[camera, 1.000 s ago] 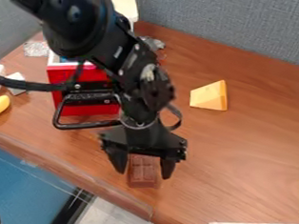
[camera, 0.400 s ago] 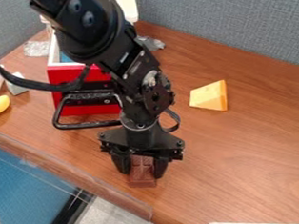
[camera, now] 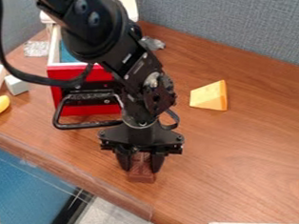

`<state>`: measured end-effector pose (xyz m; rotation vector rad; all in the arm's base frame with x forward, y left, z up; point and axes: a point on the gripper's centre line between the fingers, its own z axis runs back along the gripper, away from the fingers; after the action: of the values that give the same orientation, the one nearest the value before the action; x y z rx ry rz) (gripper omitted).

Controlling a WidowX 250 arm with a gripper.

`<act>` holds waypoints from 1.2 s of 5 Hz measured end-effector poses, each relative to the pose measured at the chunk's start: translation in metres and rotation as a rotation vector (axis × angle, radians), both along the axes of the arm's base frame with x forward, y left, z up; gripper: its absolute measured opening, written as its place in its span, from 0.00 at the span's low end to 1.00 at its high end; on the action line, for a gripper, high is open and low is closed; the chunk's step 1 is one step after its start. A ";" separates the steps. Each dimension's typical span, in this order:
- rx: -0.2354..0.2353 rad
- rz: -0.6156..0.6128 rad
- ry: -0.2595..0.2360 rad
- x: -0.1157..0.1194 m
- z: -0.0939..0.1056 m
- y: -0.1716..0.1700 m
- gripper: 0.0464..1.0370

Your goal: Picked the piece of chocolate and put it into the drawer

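Below centre, the gripper holds the chocolate, apparently tilted, between its jaws; the red drawer stands upper left.

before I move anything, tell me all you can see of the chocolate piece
The chocolate piece is a brown, plastic-looking block, its top grooved into segments. The gripper clasps it from both sides, its near end sticking out. It is in front of the red drawer; whether it touches the table, I can't tell.
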<state>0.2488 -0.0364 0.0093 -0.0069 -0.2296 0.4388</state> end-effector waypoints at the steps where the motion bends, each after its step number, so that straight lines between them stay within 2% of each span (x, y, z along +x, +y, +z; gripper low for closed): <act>1: 0.002 0.008 0.008 -0.002 0.001 -0.001 0.52; 4: -0.109 -0.084 -0.076 -0.020 0.065 -0.020 0.52; 6: -0.169 -0.042 -0.130 -0.020 0.116 0.002 0.52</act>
<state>0.2290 -0.0346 0.1256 -0.2055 -0.3194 0.4154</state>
